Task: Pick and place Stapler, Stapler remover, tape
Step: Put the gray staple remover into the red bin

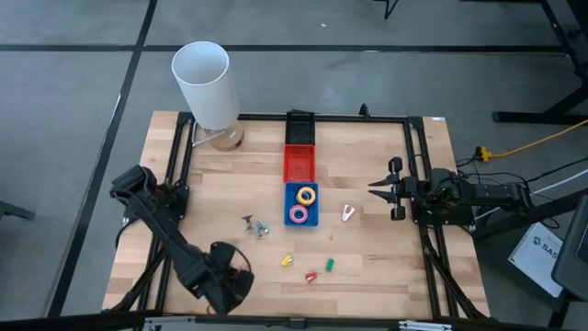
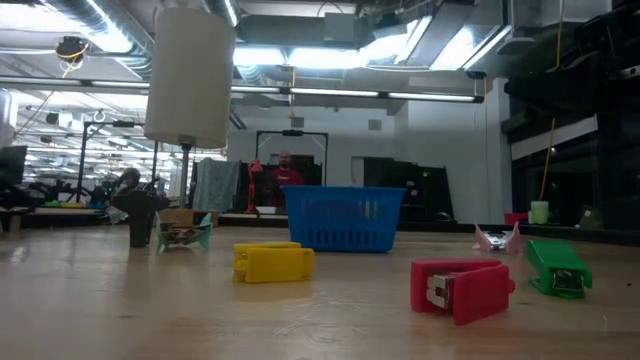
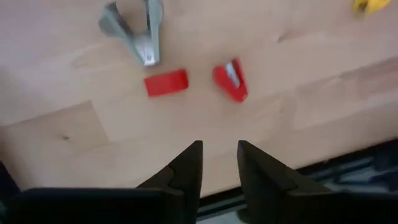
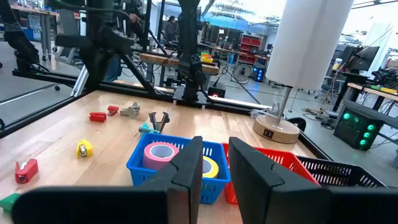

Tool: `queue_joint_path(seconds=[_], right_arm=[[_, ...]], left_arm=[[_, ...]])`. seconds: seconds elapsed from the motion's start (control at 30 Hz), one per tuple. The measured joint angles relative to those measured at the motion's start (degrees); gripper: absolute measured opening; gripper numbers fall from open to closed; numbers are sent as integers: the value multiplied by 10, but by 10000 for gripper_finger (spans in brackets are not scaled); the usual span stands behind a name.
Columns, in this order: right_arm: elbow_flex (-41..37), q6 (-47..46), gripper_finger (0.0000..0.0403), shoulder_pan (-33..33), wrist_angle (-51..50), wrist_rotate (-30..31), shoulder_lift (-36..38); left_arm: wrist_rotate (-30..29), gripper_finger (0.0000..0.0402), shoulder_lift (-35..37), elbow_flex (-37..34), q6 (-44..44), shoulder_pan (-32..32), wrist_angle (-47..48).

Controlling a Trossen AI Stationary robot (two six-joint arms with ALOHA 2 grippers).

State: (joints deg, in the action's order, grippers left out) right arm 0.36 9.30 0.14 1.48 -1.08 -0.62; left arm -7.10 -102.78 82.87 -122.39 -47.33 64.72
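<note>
On the left of the table [image 1: 367, 267] we see a tall white cylinder lamp [image 1: 206, 85] on a round wooden base, standing at the far corner. The left gripper [image 1: 241, 279] sits low at the near edge, its fingers [image 3: 186, 171] slightly parted with nothing between them. Just ahead of it in its wrist view lie two small red pieces [image 3: 166, 83] and a silvery claw-shaped staple remover [image 3: 138, 34].

Moving right, another grey staple remover [image 1: 256, 226] lies on the bare wood, and nearer the front edge sit three small staplers: yellow [image 1: 287, 261], red [image 1: 311, 275] and green [image 1: 329, 265].

In the middle, a black basket [image 1: 299, 127], a red basket [image 1: 299, 165] and a blue basket [image 1: 288, 204] stand in a row. The tape is in the blue basket: a yellow roll [image 1: 306, 195] and a pink roll [image 1: 299, 214].

A pink staple remover [image 1: 348, 213] lies between the blue basket and the right gripper [image 1: 378, 188], which hangs over the table's right side with narrowly parted, empty fingers [image 4: 189, 168].

On the floor at the far right a white box [image 1: 542, 253] carries lettering, too cut off to read.
</note>
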Motion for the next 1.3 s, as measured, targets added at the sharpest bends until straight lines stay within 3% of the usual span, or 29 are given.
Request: queue_joint_path(seconds=[0.33, 0.57, 0.87, 1.0, 1.13, 1.3], right_arm=[[0, 0, 81, 0, 0, 0, 0], [0, 0, 81, 0, 0, 0, 0], [0, 0, 81, 0, 0, 0, 0], [0, 0, 81, 0, 0, 0, 0], [0, 0, 81, 0, 0, 0, 0], [0, 0, 81, 0, 0, 0, 0]], left_arm=[[26, 178, -32, 0, -23, -57, 6], [-9, 215, -48, 0, -31, -50, 98], [1, 220, -49, -56, -10, -1, 73], [21, 221, -45, -95, -10, 7, 12], [10, 220, -42, -138, -10, 11, -60], [-3, 215, -37, -159, -14, 23, -60]])
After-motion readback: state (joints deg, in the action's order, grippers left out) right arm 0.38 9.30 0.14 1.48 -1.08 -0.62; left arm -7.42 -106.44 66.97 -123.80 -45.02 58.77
